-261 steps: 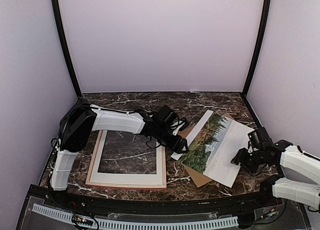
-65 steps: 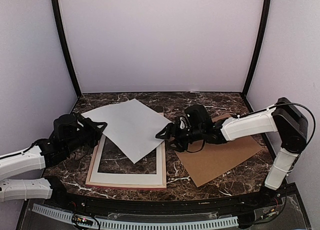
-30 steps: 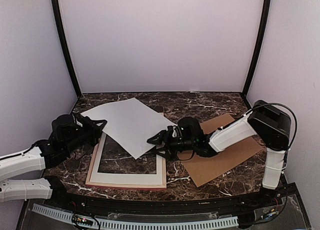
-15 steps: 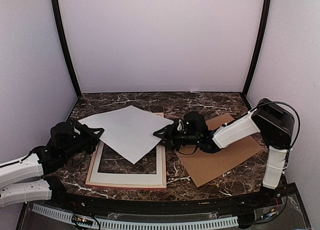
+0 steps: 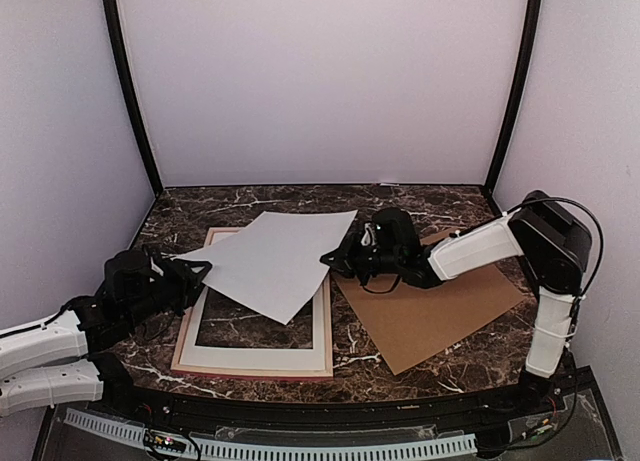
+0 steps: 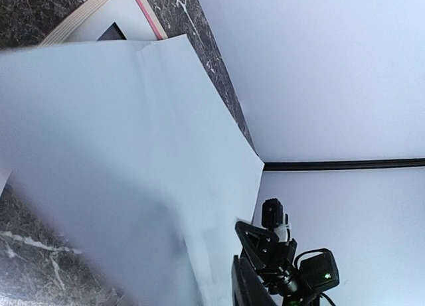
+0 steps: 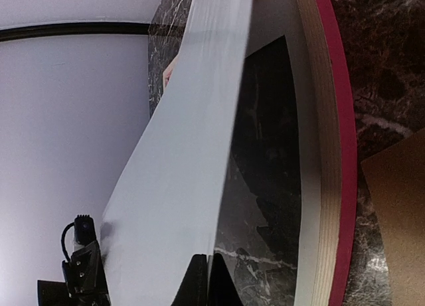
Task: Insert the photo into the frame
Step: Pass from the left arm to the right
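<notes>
Top external view has the dark marble table (image 5: 430, 203) carrying the frame (image 5: 252, 374) flat at lower left of centre, with a white mat (image 5: 260, 358) and its window lying inside the rails. A brown backing board (image 5: 440, 311) lies flat at lower right. Over the frame's upper half hangs the photo (image 5: 272, 261), white back up, stretched between the two arms. Its left corner meets the left gripper (image 5: 192, 268) at mid-left. Its right edge meets the right gripper (image 5: 338, 257) just right of centre, near the frame's upper right corner.

Right wrist view shows what the overhead one cannot. The photo is seen almost edge-on and lifted off the frame, whose pale side and red face (image 7: 325, 153) run down the right. The sheet runs down to the dark fingers (image 7: 197, 283) at the bottom edge, which are pinched together on its margin.

Left wrist view is filled by the photo's white back, with a frame corner (image 6: 86, 14) at upper left and the right gripper small at the sheet's far corner, bottom centre. The left gripper's own fingers do not show there, so I cannot tell whether they clamp the corner or only bracket it
</notes>
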Controlling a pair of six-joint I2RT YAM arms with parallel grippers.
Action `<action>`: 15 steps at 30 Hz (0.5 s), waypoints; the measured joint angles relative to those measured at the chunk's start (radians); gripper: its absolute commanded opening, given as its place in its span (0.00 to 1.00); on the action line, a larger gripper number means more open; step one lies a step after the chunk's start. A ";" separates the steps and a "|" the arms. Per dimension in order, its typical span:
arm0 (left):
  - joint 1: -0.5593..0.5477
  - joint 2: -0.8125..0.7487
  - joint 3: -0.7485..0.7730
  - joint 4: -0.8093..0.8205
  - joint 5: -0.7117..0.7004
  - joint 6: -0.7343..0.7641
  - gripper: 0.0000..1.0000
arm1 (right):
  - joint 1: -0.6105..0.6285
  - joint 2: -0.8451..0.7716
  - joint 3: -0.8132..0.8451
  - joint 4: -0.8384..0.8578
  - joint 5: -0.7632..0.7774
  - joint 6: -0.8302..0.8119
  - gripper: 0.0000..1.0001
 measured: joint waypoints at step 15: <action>0.000 -0.171 0.030 -0.190 -0.035 0.174 0.90 | -0.151 0.008 0.193 -0.357 -0.160 -0.319 0.00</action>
